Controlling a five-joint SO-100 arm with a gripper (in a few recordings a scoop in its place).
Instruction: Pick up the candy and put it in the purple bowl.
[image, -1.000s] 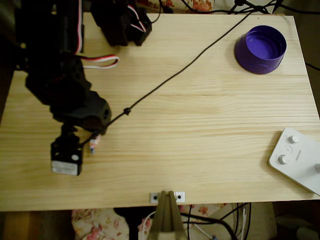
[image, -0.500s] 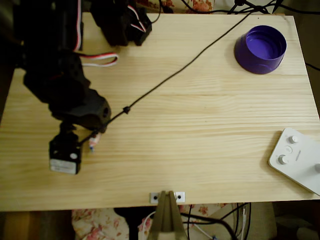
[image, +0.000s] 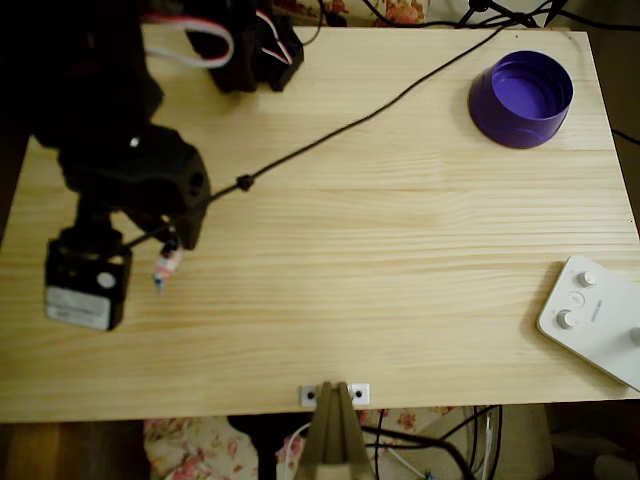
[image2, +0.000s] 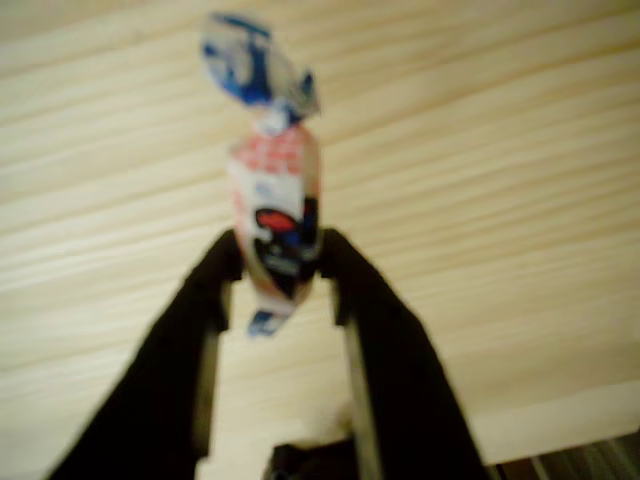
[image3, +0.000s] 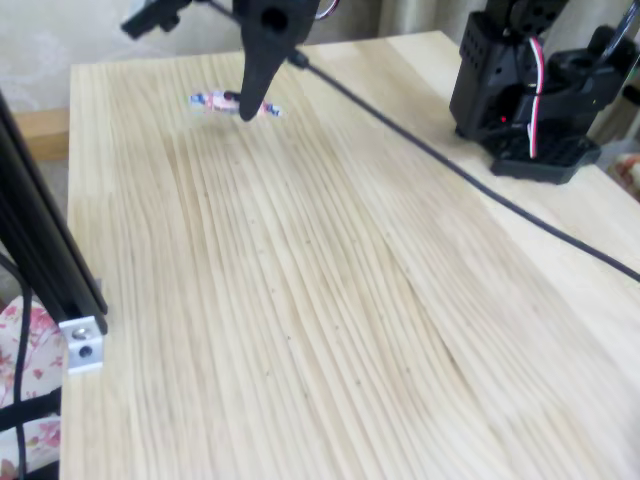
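Claw (image: 168, 250): far left of the overhead view, clenched on the candy (image: 164, 268); in the wrist view you've got both fingers pinched on its lower half, w/ the top twist poking out past the tips.
Candy axis: runs in line w/ the fingers, not across them; looks clear of the table (image: 400, 260), judging by the fixed view.
Bowl (image: 521, 98): far right, top corner of the overhead view, well apart from the claw, upright and open.
Heading: you need to swing right and toward the top edge.
In the way: black cable (image: 330, 155) runs diagonally between claw and bowl.
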